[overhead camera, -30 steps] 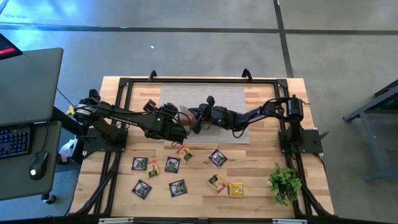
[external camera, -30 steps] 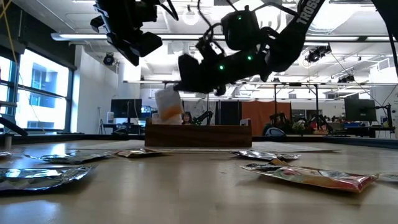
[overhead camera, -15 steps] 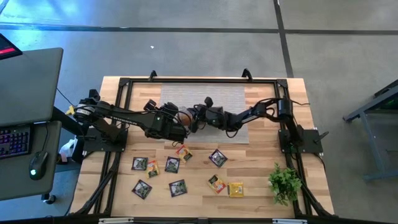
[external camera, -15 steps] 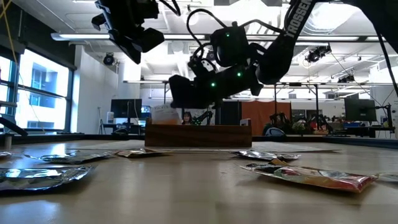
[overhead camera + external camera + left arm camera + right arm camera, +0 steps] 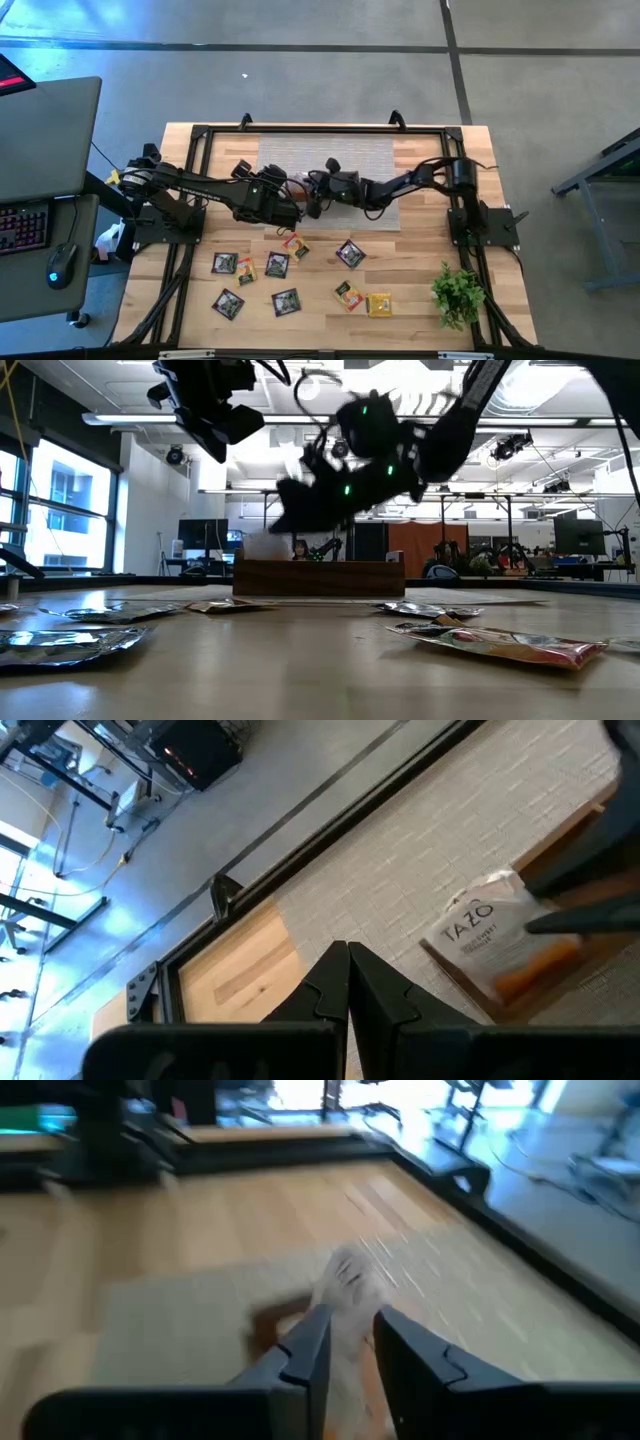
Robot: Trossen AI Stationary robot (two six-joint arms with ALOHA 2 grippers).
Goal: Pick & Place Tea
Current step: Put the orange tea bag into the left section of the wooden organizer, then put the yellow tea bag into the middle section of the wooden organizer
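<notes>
The right tool point(image 5: 345, 1342), fingers slightly spread, hovers at the tray point(image 5: 560, 945), releasing a white-and-orange sachet point(image 5: 495, 935) into it. The left tool point(image 5: 347, 982), pressed together and empty, waits just beside.

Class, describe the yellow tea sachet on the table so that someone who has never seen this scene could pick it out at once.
Start at the small green plant near one corner of the wooden table. Just beside it, towards the table's middle, lies the yellow tea sachet, at the end of the scattered sachets. It alone is plain yellow; its neighbours are dark or patterned.
</notes>
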